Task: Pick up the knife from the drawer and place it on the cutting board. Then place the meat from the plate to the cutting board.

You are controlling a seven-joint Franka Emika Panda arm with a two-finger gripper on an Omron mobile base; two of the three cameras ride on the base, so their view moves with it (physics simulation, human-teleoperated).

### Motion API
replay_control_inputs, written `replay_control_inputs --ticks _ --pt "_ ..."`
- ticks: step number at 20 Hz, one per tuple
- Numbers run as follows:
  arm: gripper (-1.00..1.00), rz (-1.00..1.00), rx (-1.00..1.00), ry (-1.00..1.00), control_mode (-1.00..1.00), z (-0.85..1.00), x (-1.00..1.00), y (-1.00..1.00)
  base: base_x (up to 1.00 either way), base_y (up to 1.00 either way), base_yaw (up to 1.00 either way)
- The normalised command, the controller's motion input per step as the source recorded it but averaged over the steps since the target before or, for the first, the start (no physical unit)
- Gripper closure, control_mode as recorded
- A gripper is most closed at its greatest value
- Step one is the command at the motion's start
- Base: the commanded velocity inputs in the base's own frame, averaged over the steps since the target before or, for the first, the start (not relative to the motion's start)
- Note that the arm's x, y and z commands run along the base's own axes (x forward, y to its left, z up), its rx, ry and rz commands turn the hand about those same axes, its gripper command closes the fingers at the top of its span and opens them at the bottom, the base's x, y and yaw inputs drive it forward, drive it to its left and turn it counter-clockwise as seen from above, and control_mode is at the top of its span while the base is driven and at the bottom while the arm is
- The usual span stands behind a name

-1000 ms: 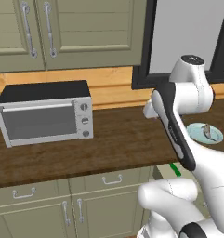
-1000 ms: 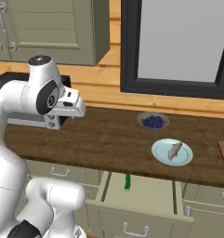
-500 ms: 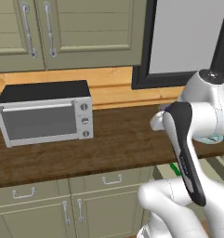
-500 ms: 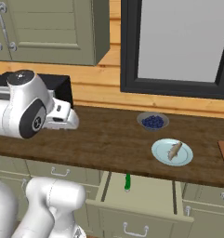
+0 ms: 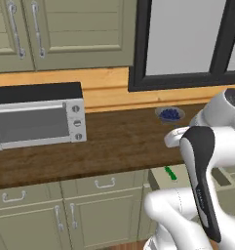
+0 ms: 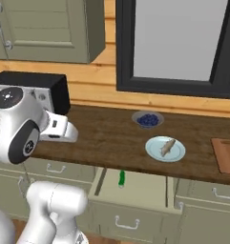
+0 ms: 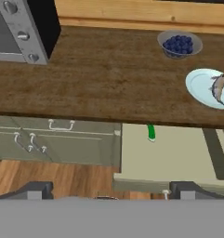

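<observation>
One drawer [image 6: 135, 188] stands pulled out below the counter [image 6: 107, 138], its flat pale-green inside holding the knife [image 6: 121, 178], whose green handle lies near the back, close under the counter's edge. On the dark wooden counter sits a round pale blue plate [image 6: 154, 151] with the meat [image 6: 167, 147], a small tan strip, lying across it. Just behind the plate is a small grey bowl [image 6: 147, 119] of dark blue berries. The light-brown cutting board [image 6: 224, 155] lies flat well to the right of the plate, at the picture's edge. A silver and black microwave [image 5: 38, 117] stands at the counter's left end, against a light wood wall strip, to the left of a dark-framed window [image 6: 178, 45]. Sage-green cupboards with silver bar handles hang above and stand below. In the hand view the gripper [image 7: 111, 191] hangs above the drawer's front edge with its two dark tips spread wide apart, holding nothing.
</observation>
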Motion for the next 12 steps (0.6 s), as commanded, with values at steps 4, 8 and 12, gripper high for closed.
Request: replay_control_inputs --ticks 4,8,12 --pt "-1.0 0.0 0.0 0.0 1.0 0.0 0.0 0.0 -0.48 -0.96 0.0" --pt "-1.0 0.0 0.0 0.0 1.0 0.0 0.0 0.0 -0.17 -1.0 0.0" --pt "-1.0 0.0 0.0 0.0 1.0 0.0 0.0 0.0 0.0 -1.0 0.04"
